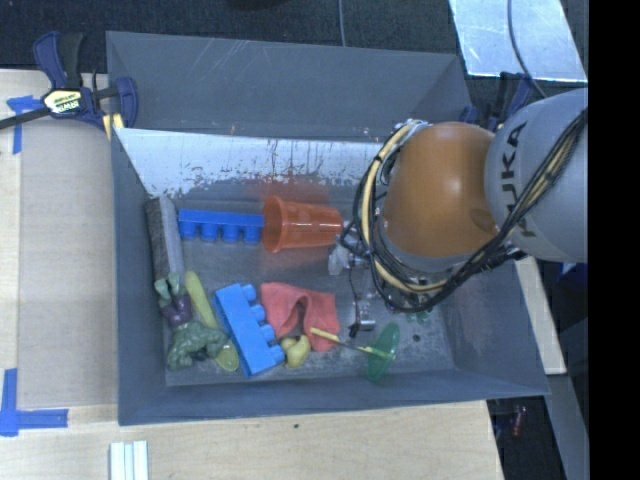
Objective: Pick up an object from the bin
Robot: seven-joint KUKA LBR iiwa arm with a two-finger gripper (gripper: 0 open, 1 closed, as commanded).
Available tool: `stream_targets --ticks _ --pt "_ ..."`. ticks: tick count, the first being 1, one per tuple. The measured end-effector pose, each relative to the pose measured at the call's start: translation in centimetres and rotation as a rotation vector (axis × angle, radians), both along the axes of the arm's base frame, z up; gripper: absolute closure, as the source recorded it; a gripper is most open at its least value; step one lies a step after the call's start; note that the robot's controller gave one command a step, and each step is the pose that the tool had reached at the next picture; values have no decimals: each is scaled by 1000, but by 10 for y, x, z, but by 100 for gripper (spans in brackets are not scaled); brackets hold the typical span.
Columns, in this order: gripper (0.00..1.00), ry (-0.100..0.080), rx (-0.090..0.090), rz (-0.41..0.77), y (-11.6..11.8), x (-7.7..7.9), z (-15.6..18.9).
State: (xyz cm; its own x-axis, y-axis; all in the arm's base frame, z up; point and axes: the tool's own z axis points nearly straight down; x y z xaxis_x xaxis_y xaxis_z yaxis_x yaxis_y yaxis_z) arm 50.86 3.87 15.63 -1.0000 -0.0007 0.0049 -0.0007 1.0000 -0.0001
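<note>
**Arm leans in from 3 o'clock**

The grey KUKA arm [545, 183] enters from 3 o'clock, its wrist capped by a rounded orange cover [440, 193] ringed with looped black and yellow cables [375, 198]. The gripper [360, 313] hangs at the cover's 7 o'clock, pointing downward, partly hidden beneath it.

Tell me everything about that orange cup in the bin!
The orange cup looks like see-through plastic, with one wide end and one narrower end. It lies tipped over on its side near the back wall of the bin, with the wide end pointing left and the narrow end pointing right. The wide end meets the long blue block; whether they touch is hard to tell. A red cloth lies in front of it, apart.
</note>
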Motion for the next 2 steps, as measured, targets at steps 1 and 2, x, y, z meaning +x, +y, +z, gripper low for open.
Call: stream_targets --ticks 1,2 --pt "0 -8 0 -1 0 2 3" --pt "0 -14 1 -43 22 -10 -53"
